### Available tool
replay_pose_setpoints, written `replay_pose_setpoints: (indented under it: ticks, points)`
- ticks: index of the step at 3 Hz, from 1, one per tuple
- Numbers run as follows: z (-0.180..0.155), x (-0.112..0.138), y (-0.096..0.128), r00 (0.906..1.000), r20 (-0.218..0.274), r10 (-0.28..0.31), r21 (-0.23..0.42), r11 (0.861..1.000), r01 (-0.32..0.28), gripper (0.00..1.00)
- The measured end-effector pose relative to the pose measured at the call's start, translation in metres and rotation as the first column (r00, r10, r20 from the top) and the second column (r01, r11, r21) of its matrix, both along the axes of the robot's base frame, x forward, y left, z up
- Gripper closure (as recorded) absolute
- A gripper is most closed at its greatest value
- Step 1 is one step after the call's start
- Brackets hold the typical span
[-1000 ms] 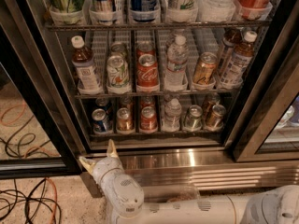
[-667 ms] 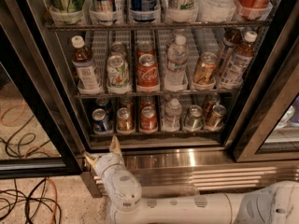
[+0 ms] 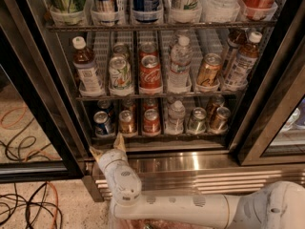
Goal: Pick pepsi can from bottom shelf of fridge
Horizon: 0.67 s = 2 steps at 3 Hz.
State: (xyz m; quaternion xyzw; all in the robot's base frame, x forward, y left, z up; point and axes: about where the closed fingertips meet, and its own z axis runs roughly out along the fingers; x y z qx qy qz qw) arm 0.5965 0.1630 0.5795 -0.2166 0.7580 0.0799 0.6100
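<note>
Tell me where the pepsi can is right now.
In the camera view, the pepsi can stands leftmost on the bottom shelf, beside a gold-brown can; the open gripper is just below it.

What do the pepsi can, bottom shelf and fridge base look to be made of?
The pepsi can looks aluminium: blue printed wall, bare silver top. The bottom shelf is thin grey metal wire, dull finish. The fridge base is probably stainless steel: shiny, reflective slats. The tool, open just below the can at the shelf front, has pale fingers, possibly plastic.
</note>
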Motion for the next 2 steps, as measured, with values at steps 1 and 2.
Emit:
replay_pose_setpoints:
  ticks: [1,2]
  points:
    - [0.004,0.016,0.002,0.9998,0.013,-0.013,0.018,1.000,0.013,0.28]
    - [0.009,0.026,0.005,0.9996,0.021,-0.019,0.040,0.999,0.018,0.29]
